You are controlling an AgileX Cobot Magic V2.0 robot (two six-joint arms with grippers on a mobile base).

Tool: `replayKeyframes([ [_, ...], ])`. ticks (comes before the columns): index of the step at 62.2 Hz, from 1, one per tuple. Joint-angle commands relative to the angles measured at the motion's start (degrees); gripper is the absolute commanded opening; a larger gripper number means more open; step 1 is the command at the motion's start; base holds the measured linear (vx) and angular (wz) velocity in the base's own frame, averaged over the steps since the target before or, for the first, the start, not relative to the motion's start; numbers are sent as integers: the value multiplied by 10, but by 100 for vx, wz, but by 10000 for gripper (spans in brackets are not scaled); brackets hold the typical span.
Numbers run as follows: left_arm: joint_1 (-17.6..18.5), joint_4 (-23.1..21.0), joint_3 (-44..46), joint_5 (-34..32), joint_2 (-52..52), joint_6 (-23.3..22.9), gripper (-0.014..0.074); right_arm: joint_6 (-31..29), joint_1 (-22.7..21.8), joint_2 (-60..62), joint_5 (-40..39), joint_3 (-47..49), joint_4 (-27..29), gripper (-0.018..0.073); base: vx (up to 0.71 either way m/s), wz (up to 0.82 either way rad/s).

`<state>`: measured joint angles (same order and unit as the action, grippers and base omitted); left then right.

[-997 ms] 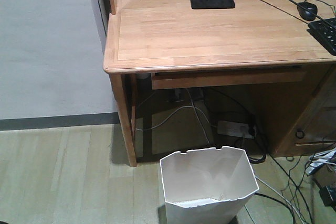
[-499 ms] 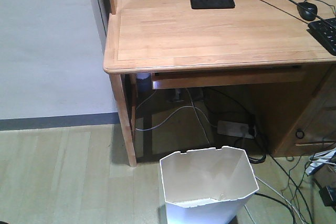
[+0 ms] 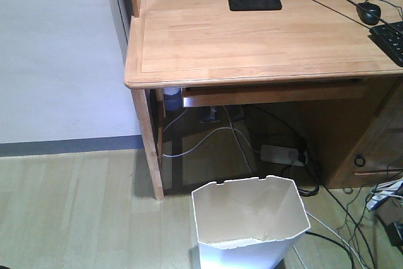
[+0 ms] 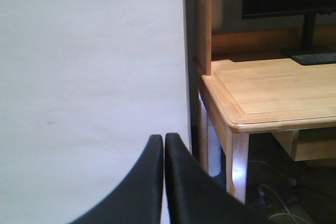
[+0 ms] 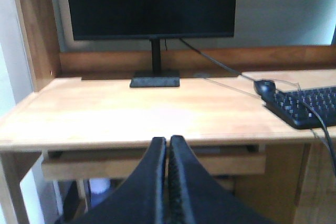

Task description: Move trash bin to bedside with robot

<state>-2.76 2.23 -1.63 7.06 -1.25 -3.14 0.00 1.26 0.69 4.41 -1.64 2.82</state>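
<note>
The white trash bin (image 3: 249,222) stands on the floor in front of the wooden desk, at the bottom of the front view, its angular rim open and nothing inside. My left gripper (image 4: 164,138) is shut with nothing in it, held in the air facing a pale wall left of the desk corner. In the right wrist view my right gripper (image 5: 168,140) is also shut and empty, raised level with the desk's front edge. Neither gripper shows in the front view, and neither touches the bin. The bedside is out of view.
The light wooden desk (image 3: 252,39) carries a monitor (image 5: 149,3) on a black stand, a mouse (image 5: 265,85) and a black keyboard (image 5: 310,106). A power strip (image 3: 282,154) and loose cables (image 3: 343,222) lie under and right of the desk. A wall (image 3: 56,55) stands at left.
The front view has not shifted; the bin sits at the same spot in the frame. Nothing has been taken hold of.
</note>
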Motion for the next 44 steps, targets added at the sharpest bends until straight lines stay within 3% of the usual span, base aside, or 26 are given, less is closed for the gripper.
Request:
replayKeyframes([
  [1, 1, -3, 12, -42, -4, -3, -6, -4, -4, 7, -67, -1, -7, -9, 0, 0],
  [14, 1, -3, 12, -42, -4, -3, -6, -22, -4, -37, -60, 62, -8, -9, 0, 0],
  [31, 1, -3, 12, -42, -4, -3, -6, -23, -4, -213, -40, 171, -5, -9, 0, 0],
  [44, 1, -3, 12, -42, -4, -3, -6, -20, -4, -293, -66, 182, -3, -9, 0, 0],
])
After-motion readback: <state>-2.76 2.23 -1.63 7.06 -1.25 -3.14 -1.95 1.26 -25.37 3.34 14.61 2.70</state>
